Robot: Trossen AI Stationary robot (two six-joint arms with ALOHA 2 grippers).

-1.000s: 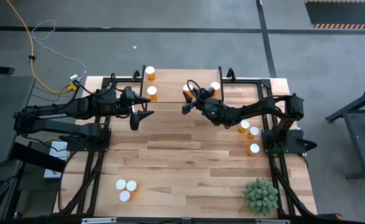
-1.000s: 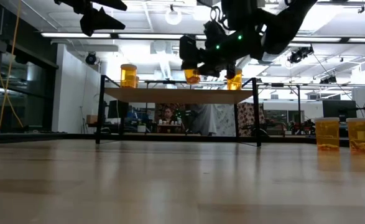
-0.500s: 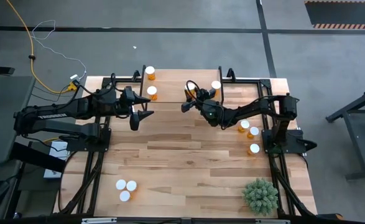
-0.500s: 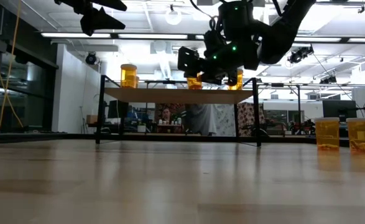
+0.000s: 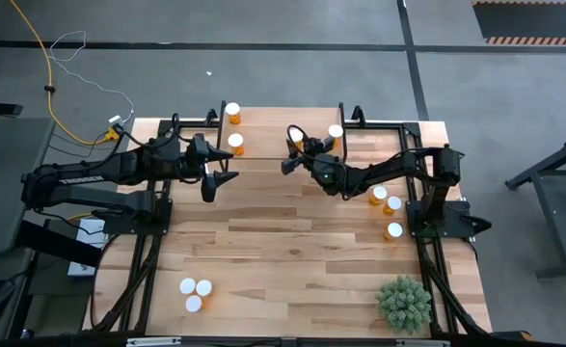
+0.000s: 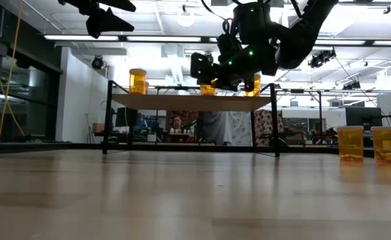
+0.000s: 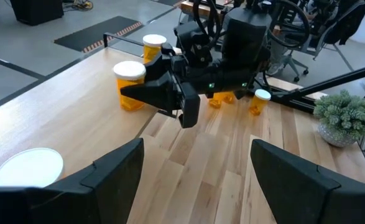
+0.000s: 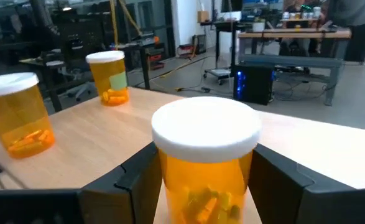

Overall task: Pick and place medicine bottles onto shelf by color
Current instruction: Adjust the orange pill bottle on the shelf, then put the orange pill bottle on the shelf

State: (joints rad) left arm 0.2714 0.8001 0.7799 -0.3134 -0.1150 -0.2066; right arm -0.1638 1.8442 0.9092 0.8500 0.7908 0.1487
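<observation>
The right gripper (image 5: 293, 154) hangs over the shelf (image 6: 182, 101), its fingers (image 8: 135, 171) closed on a bottle (image 8: 206, 158) that sits between them with its white cap up, seemingly at or just above the board, between the two bottles already standing at the left end and the one at the right end. I'd judge it is about to let go. The left gripper (image 5: 221, 180) waits above the desk (image 5: 292, 251) near the shelf's left end, fingers (image 7: 117, 171) spread and empty. More bottles (image 5: 379, 195) wait by the right arm and at the near left (image 5: 195, 288).
</observation>
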